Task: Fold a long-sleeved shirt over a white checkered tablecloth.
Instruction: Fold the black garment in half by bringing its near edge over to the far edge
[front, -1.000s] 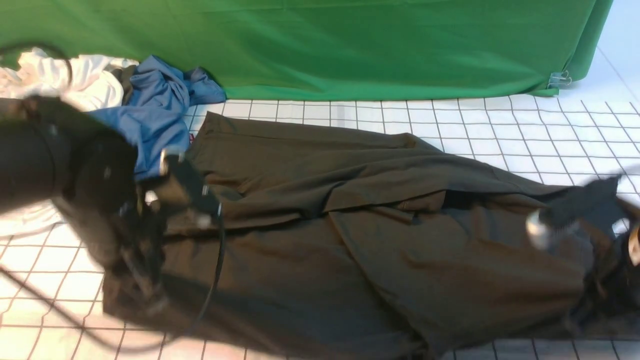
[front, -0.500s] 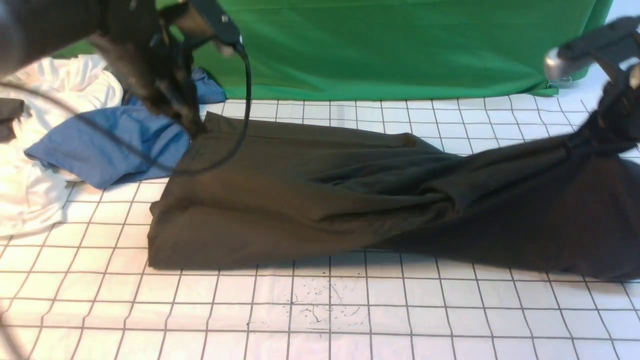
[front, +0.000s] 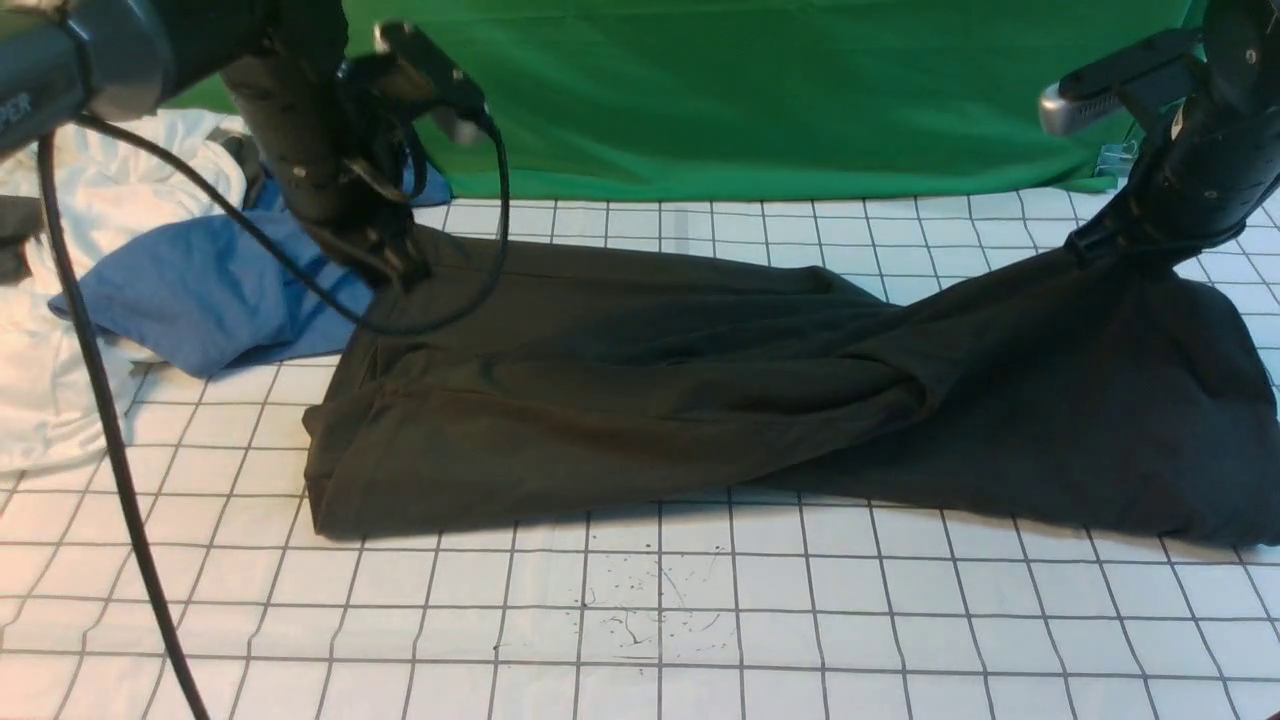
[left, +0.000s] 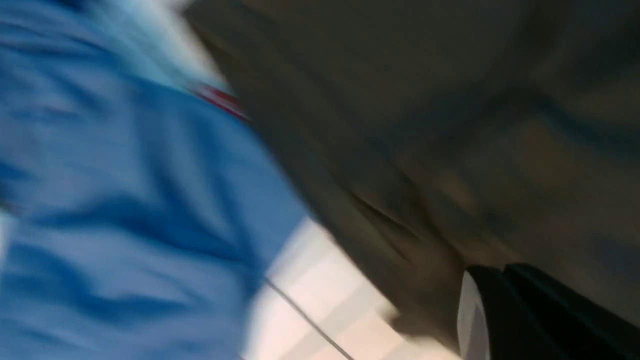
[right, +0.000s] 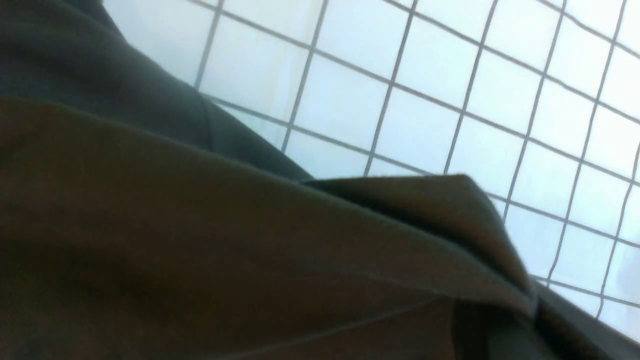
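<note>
The long-sleeved shirt (front: 640, 400), dark charcoal, lies doubled over across the white checkered tablecloth (front: 640, 620); no print shows. My left gripper (front: 400, 272) is shut on the shirt's far left corner, held above the table beside the blue garment. My right gripper (front: 1105, 250) is shut on the far right corner and holds it a little above the table, so the fabric rises in a tent there. In the left wrist view the dark fingers (left: 520, 305) press together against shirt fabric (left: 450, 125). The right wrist view shows a pinched fold of shirt (right: 200, 250) over the grid (right: 450, 100).
A blue garment (front: 220, 290) and a white garment (front: 60, 330) are heaped at the far left, touching the shirt's corner. A green backdrop cloth (front: 750, 100) hangs behind. My left arm's black cable (front: 110, 440) droops over the near left. Small ink specks (front: 650, 600) mark the near middle.
Both grippers have carried the shirt's near edge up and over to the far side, doubling it. Both are still above the table.
</note>
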